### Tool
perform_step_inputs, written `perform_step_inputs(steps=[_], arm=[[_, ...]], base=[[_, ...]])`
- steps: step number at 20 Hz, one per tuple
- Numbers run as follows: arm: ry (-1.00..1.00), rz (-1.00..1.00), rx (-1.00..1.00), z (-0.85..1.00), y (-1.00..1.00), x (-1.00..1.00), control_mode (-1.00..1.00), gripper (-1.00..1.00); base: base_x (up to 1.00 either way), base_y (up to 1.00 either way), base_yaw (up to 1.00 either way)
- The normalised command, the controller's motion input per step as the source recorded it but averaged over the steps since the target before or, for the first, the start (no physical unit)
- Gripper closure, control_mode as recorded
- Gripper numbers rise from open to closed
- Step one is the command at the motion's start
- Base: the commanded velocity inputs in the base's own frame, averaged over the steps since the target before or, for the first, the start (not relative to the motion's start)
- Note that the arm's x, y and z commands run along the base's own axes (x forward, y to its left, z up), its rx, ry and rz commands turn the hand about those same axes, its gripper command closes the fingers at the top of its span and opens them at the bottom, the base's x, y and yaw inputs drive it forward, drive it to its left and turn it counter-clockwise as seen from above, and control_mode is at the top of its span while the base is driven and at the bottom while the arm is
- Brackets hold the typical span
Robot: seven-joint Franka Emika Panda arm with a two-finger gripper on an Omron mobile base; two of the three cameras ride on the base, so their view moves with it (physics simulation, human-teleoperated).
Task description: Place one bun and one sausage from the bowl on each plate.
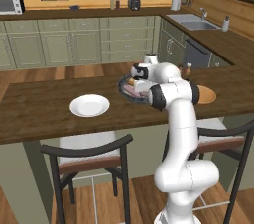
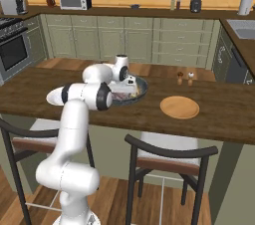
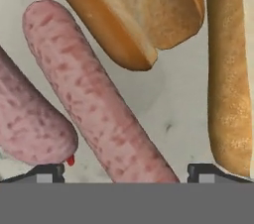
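Glistening pink speckled sausage (image 3: 94, 104)

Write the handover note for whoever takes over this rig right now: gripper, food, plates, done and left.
Gripper: open, low inside the bowl, fingers either side of a sausage, nothing gripped.
Bowl: a second sausage and two buns lie beside it.
White plate and orange plate: both bare, on the counter either side of the bowl.
Done: nothing plated.
Left: one bun and one sausage onto each plate.
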Motion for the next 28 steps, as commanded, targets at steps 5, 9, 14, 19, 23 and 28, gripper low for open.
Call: perform_step_inputs(steps=[5, 9, 14, 19, 23, 28], arm=[[0.01, 0.11, -0.16, -0.87, 0.0, -0.32, -1.0, 1.0], [0.1, 0.06, -0.02, -0.33, 0.0, -0.99, -1.0, 1.0], [0.07, 0.08, 0.09, 0.83, 0.09, -0.3, -1.0, 1.0], [-0.03, 0.06, 0.0, 0.96, 0.73, 0.15, -1.0, 1.0], [-0.01, 0.06, 0.0, 0.57, 1.0, -0.94, -1.0, 1.0], [-0.38, 0.01, 0.0, 0.04, 0.78, -1.0, -1.0, 1.0]], base=[[0.0, 0.0, 0.0], [0.0, 0.0, 0.0], [0.0, 0.0, 0.0], [0.0, 0.0, 0.0], [0.0, 0.0, 0.0], [0.0, 0.0, 0.0]])
